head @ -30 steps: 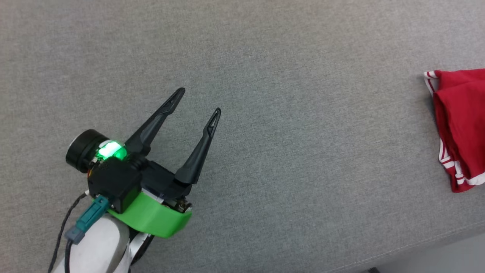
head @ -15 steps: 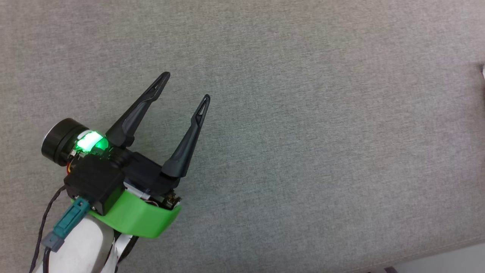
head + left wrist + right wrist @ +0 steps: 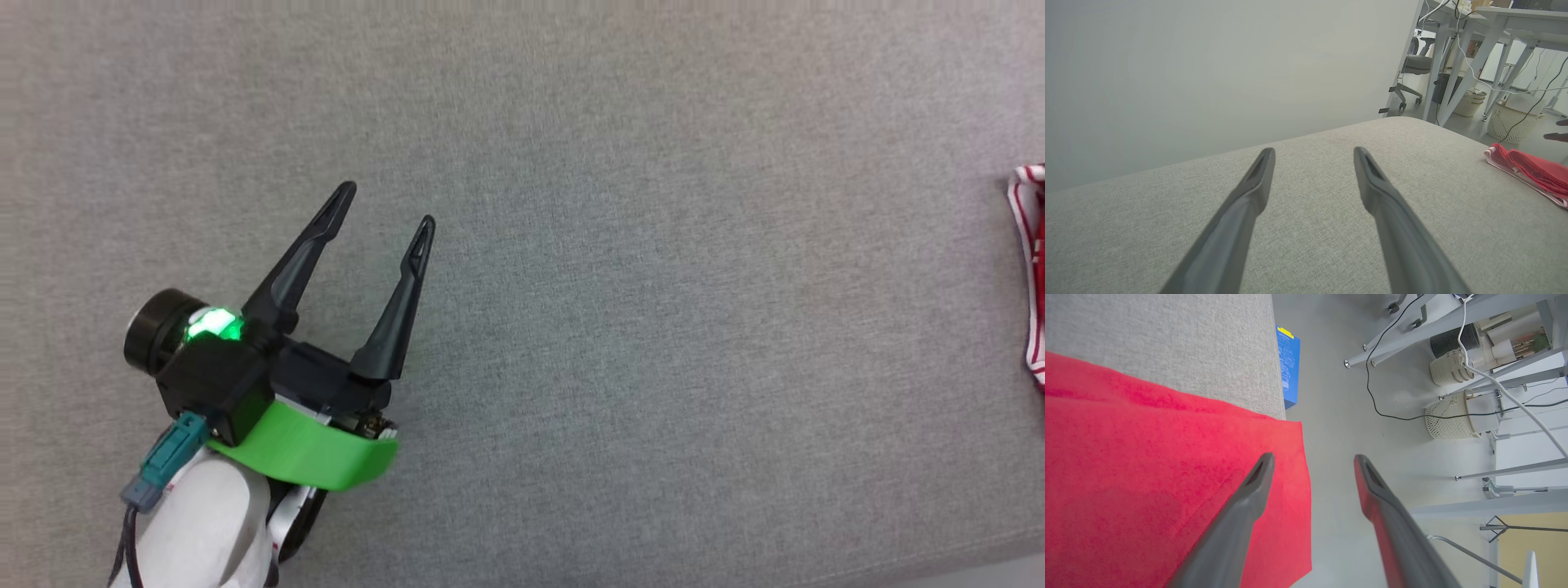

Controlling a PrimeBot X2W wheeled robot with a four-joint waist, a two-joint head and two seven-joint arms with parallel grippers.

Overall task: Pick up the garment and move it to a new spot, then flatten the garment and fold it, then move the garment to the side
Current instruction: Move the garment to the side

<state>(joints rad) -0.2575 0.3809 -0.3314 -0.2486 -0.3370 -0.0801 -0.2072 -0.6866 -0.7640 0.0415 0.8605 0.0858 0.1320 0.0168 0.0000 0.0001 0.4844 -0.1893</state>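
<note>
Red garment (image 3: pixel 1147 477) on cushion (image 3: pixel 1167 335), baskets (image 3: pixel 1447 418) sep.

Garment (image 3: pixel 1531 167) on grey upholstered surface (image 3: pixel 1310 228)

We look over a broad surface covered in grey woven fabric (image 3: pixel 620 327), evenly lit. Beyond its far edge stands a plain pale wall (image 3: pixel 1208 73). On the far right, grey desk legs (image 3: pixel 1470 69) rise from a smooth grey floor (image 3: pixel 1339 396), near a wheeled office chair (image 3: pixel 1414 65), pale woven baskets (image 3: pixel 1508 122) and a trailing black cable (image 3: pixel 1400 417). A blue box (image 3: pixel 1289 367) stands beside the fabric surface's edge.
</note>
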